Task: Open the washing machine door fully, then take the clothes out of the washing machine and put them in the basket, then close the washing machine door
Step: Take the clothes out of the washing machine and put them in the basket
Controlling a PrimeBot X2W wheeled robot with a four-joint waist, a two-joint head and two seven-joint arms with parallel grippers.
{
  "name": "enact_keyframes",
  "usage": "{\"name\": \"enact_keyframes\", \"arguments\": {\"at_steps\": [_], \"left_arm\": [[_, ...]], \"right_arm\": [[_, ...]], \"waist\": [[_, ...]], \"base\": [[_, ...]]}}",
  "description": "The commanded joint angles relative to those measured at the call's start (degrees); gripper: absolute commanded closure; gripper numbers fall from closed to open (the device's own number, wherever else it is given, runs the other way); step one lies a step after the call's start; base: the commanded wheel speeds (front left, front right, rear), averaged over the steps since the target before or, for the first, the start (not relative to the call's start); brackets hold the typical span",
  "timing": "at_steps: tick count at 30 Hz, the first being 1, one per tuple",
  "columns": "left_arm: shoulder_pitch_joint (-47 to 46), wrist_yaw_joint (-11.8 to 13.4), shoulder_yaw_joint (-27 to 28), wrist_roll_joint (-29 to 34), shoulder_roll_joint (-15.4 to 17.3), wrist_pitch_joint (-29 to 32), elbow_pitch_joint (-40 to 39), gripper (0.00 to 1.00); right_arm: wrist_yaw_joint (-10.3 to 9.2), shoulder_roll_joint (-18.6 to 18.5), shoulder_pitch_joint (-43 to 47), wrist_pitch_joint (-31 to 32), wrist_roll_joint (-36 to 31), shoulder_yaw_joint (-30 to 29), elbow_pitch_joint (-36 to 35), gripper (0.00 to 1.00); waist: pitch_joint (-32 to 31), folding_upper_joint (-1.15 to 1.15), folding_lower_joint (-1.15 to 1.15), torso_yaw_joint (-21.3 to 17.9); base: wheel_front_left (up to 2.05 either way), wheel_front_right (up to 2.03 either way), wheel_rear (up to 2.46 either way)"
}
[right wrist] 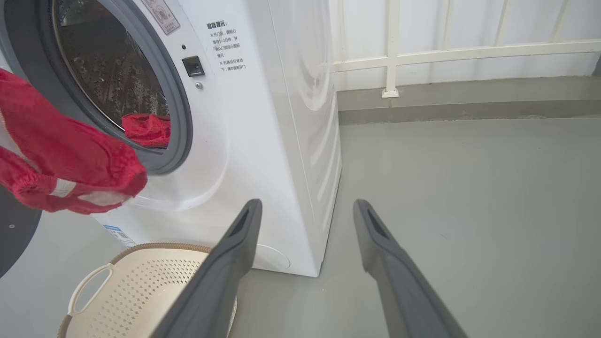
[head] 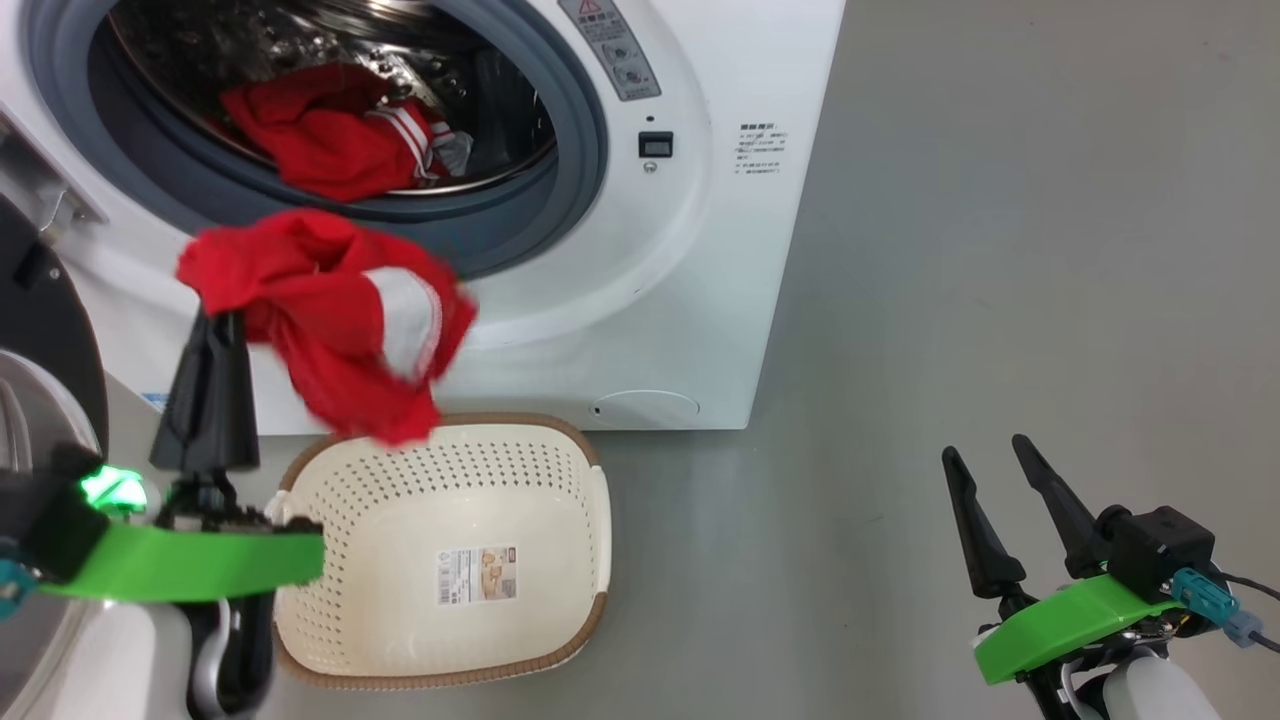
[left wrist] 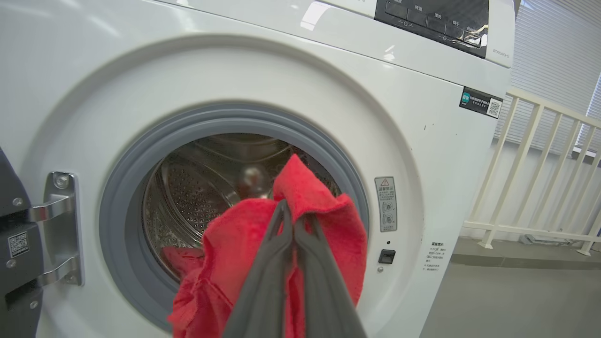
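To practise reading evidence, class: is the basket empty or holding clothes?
Empty. The floor of the basket shows bare around its label; a red garment hangs over its far rim from the shut left gripper.

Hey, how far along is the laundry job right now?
Done: the washing machine door stands swung open at the left. In hand: the left gripper is shut on a red garment hanging over the basket, not yet dropped; the basket holds only its paper label. Left: a second red garment lies in the drum, then the door needs closing. The right gripper is open and empty.
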Motion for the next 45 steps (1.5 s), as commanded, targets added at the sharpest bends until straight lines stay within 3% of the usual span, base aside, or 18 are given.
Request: {"name": "enact_keyframes", "arguments": {"at_steps": [1,7,15,45], "left_arm": [[0.6,0.5,1.4,0.7,1.9,-0.1,-1.7,1.0],[3.7,0.5,-0.6,0.4,1.3,0.3,0.4,1.0],[2.6,0.0,-4.1,-0.4,-0.1,-0.1,12.7,1.0],[-19.4,-0.2,-14.7,-6.6,0.8,-0.5,61.7,1.0]], "right_arm": [[0.09,-0.4,0.5,-0.7,0.4,1.1,-1.6,0.0],[0.09,-0.5,-0.2,-0.7,0.4,1.2,-1.9,0.0],[0.09,-0.2,-1.3,-0.7,0.2,1.6,-2.1,0.0],[0.09,2.3,-7.5,-0.7,-0.7,3.6,-4.1,0.0]], "waist": [[0.4,0.0,0.0,0.2],[1.9,0.0,0.0,-0.2],[4.6,0.0,0.0,-1.2],[19.8,0.0,0.0,-8.5]], "base": [[0.0,0.0,0.0],[0.0,0.0,0.0],[0.0,0.0,0.0],[0.0,0.0,0.0]]}}
